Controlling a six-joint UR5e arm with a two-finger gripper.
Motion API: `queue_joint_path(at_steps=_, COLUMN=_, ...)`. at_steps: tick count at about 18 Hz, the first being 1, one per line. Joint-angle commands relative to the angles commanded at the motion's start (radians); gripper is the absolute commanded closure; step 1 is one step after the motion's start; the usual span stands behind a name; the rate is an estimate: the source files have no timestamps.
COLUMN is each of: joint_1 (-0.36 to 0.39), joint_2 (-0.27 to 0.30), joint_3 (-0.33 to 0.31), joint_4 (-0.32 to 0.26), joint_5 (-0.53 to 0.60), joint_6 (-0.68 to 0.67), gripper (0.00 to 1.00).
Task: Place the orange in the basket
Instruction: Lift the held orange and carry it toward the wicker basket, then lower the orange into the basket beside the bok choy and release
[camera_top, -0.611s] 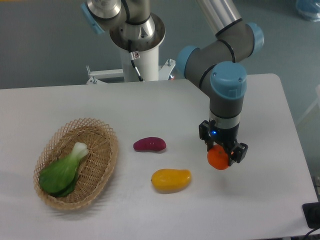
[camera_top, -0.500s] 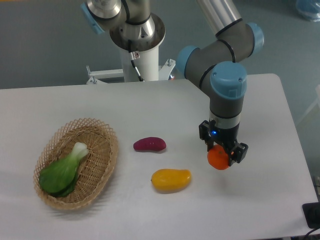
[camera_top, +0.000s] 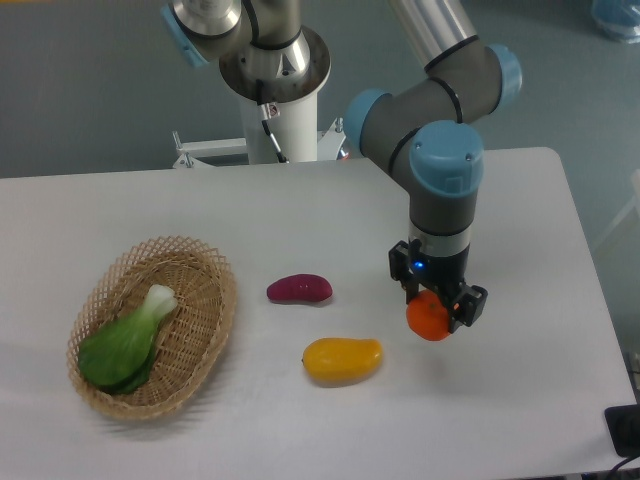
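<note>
The arm's gripper (camera_top: 436, 305) had its jaws clamped on the orange (camera_top: 428, 318), which hung at the right side of the worktop (camera_top: 300, 210), apparently lifted clear of the surface, judging by the shadow beneath it. The basket (camera_top: 205, 345) sat at the far left, well apart from the fruit, with a leafy green vegetable (camera_top: 125, 345) lying along its left half. Between them lay a yellow-orange mango (camera_top: 342, 359) and a purple vegetable (camera_top: 298, 289).

The step in hand looked to be the carry leftwards to the basket. To do it well, the arm would want enough height to pass over the mango and the purple vegetable and clear the woven rim, then lower over the bare right half of the basket before the jaws let go, so the round fruit would not roll out.
</note>
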Motion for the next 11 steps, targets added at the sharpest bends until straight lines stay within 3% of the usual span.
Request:
queue_joint_path(at_steps=6, joint_1=-0.138, joint_2=0.028, joint_3=-0.006, joint_4=-0.002, joint_5=0.006, joint_6=-0.132, gripper=0.29)
queue_joint_path(at_steps=11, joint_1=-0.264, joint_2=0.051, joint_3=-0.067, joint_4=0.003, joint_5=0.005, joint_6=-0.207, gripper=0.29)
